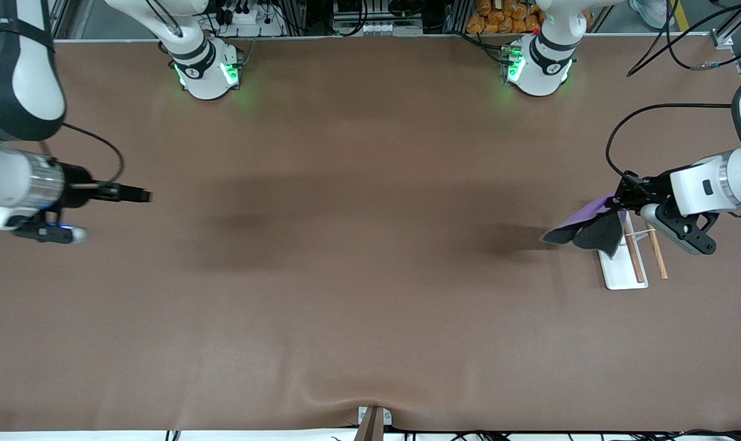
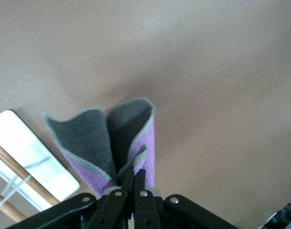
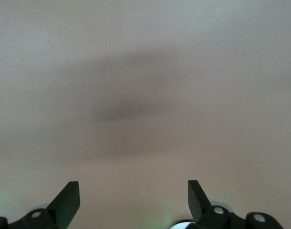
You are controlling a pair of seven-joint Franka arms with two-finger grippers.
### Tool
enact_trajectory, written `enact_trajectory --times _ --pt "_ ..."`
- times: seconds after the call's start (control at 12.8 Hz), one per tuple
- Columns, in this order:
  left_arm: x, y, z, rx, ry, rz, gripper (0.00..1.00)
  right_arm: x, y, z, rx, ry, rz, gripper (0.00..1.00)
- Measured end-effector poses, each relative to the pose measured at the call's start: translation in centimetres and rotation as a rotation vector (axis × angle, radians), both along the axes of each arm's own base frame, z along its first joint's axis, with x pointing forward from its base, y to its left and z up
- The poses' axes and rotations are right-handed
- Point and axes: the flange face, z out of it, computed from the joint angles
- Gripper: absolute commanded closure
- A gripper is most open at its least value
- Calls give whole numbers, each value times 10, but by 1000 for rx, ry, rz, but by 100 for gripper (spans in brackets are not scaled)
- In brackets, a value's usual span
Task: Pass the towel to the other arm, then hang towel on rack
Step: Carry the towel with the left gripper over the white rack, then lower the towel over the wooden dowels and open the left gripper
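Note:
The towel (image 1: 585,225), purple with a dark grey reverse, hangs folded from my left gripper (image 1: 618,199), which is shut on its edge. In the left wrist view the fingers (image 2: 134,179) pinch the towel (image 2: 100,138) tight. The towel hangs in the air over the rack's edge. The rack (image 1: 632,257), a white base with two wooden rods, stands at the left arm's end of the table; it also shows in the left wrist view (image 2: 28,150). My right gripper (image 1: 142,196) is open and empty above bare table at the right arm's end, its own view showing its jaws (image 3: 133,191) wide apart.
The brown table mat (image 1: 370,275) spans the whole view. The two arm bases (image 1: 208,70) stand along the table's back edge. A small clamp (image 1: 373,419) sits at the table's front edge.

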Motion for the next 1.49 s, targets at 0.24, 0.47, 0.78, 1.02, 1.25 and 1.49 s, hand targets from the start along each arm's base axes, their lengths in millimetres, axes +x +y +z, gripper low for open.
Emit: enact_trajectory --times 0.24,0.47,0.78,1.02,1.25,1.49 --pt "-2 23 -13 -17 -22 -46 100 -20 -2 49 -88 -65 100 0" --pt "-4 49 -31 -36 -32 -88 100 -52 -7 97 -111 -130 112 0" --pt "-15 118 -74 -98 -31 -127 100 -63 -8 114 -147 -197 119 0" --pt "-19 146 -73 -110 -67 -155 100 -50 -6 120 -147 -228 124 0" --pt "-24 189 -85 -122 -105 -168 100 -43 2 130 -144 -242 137 0" --pt "-23 234 -112 -148 -126 -177 100 -44 7 138 -142 -239 145 0"
